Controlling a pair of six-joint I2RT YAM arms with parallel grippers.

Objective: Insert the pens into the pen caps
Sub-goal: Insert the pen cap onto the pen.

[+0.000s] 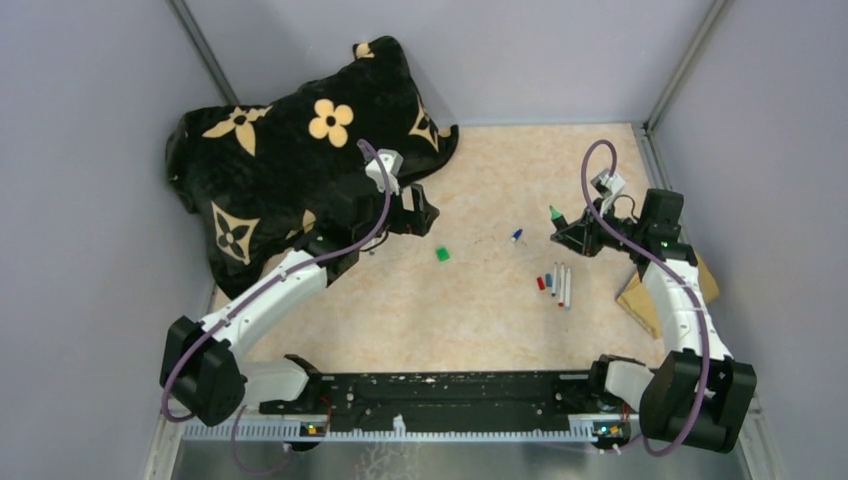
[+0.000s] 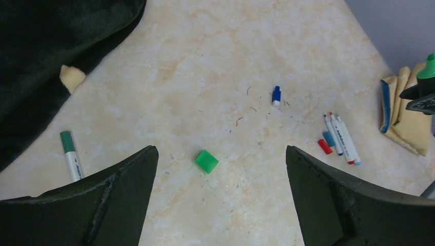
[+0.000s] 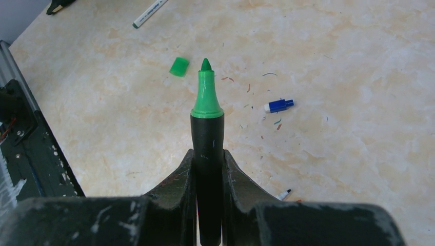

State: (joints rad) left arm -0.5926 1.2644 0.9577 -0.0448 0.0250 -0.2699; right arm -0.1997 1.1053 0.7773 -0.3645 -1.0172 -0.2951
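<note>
My right gripper (image 3: 208, 160) is shut on the thick black pen (image 3: 207, 134), whose bare green tip (image 1: 553, 213) points out over the table. The bright green cap (image 2: 206, 161) lies on the table just ahead of my left gripper (image 2: 220, 152), which hangs above it wide open with nothing between its fingers. A small blue cap (image 2: 276, 96) lies farther off. Three thin white pens (image 2: 342, 139) lie side by side with a red cap (image 2: 324, 147) and a teal cap (image 2: 329, 138) beside them. Another white pen with a green end (image 2: 71, 156) lies by the left finger.
A black cushion with tan flowers (image 1: 290, 150) fills the back left corner beside my left arm. A tan cloth (image 1: 640, 295) sits under my right arm at the right wall. Grey walls close in the table on three sides.
</note>
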